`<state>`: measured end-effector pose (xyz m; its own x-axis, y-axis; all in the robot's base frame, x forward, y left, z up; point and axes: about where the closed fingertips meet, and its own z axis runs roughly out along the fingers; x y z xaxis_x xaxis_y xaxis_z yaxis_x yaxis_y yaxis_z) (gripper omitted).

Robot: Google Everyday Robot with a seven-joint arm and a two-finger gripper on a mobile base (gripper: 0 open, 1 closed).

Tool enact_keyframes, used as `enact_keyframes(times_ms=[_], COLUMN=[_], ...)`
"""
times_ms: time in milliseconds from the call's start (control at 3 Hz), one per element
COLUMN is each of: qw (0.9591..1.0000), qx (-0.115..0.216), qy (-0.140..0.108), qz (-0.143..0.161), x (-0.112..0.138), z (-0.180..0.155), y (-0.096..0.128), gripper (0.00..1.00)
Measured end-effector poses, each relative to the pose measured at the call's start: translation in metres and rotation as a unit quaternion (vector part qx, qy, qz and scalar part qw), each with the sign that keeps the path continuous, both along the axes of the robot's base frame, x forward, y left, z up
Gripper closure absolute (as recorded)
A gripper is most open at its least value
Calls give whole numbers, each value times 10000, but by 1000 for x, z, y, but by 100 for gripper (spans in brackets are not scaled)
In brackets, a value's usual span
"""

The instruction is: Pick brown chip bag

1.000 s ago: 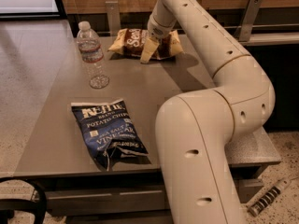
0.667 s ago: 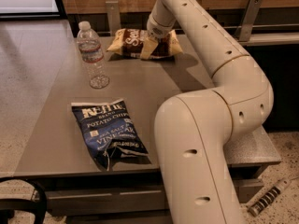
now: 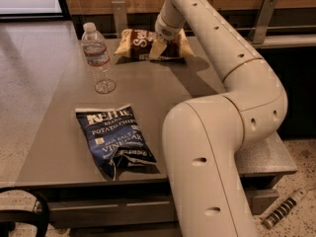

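Two chip bags lie on the grey table [image 3: 148,90], seen from the one camera view. The brown chip bag [image 3: 132,42] sits at the far edge, near the wall, with its tan ends spread out to either side. The gripper [image 3: 163,47] is down on the middle of that bag, touching it, at the end of the long cream arm [image 3: 222,127] that curves across the right of the table. Whether it has clamped the bag or merely rests against it I cannot tell (the wrist hides the contact). A clear water bottle [image 3: 98,58] stands upright just left of the brown bag. The dark blue chip bag [image 3: 116,139] lies flat near the front edge, well apart from the gripper.
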<state>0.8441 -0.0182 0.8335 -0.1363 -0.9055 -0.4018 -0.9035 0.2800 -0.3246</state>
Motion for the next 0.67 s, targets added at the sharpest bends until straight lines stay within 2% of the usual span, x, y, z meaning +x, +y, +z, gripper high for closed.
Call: enact_keyframes(times_ms=[667], qw=[10000], qx=[1], qy=[-1], qz=[1], x=[0], z=[1], y=[0], gripper=[100])
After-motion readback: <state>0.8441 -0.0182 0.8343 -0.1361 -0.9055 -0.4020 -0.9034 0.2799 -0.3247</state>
